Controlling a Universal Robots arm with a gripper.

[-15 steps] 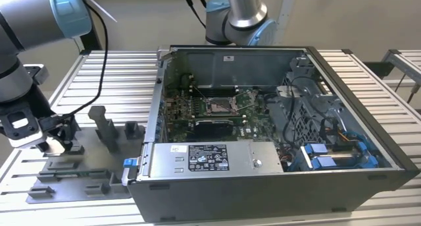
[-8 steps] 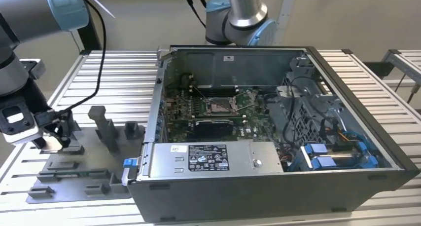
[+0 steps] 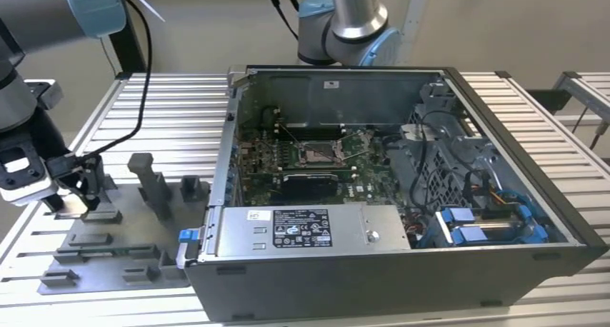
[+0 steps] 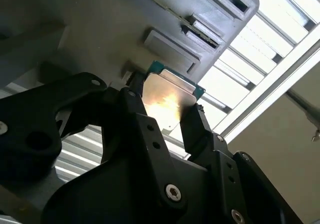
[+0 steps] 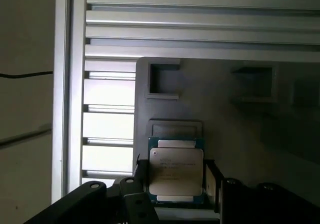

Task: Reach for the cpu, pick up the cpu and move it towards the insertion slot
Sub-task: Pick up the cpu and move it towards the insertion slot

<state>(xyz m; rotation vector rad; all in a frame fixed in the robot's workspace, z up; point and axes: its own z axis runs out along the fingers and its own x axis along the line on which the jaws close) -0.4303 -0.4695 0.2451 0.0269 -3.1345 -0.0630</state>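
The cpu [image 5: 175,165] is a small silvery square plate with a green rim, seen in both wrist views [image 4: 167,95]. My gripper [image 5: 175,181] is shut on it, one black finger [image 4: 131,104] against each side edge. It hangs just off the grey fixture plate [image 3: 105,252], by a shallow rectangular pocket [image 5: 175,129]. In the exterior view my gripper [image 3: 81,188] is low over that plate's far corner, at the exterior view's left. The insertion slot [image 3: 318,153], a silver frame with a dark centre on green board, lies inside the open computer case [image 3: 381,270], well to the exterior view's right.
Grey upright fixture blocks [image 3: 153,184] stand on the plate between my gripper and the case wall [image 3: 227,148]. A black component [image 3: 307,186] sits just in front of the slot. A second robot arm [image 3: 343,23] stands behind the case. The table is ribbed aluminium [image 3: 162,120].
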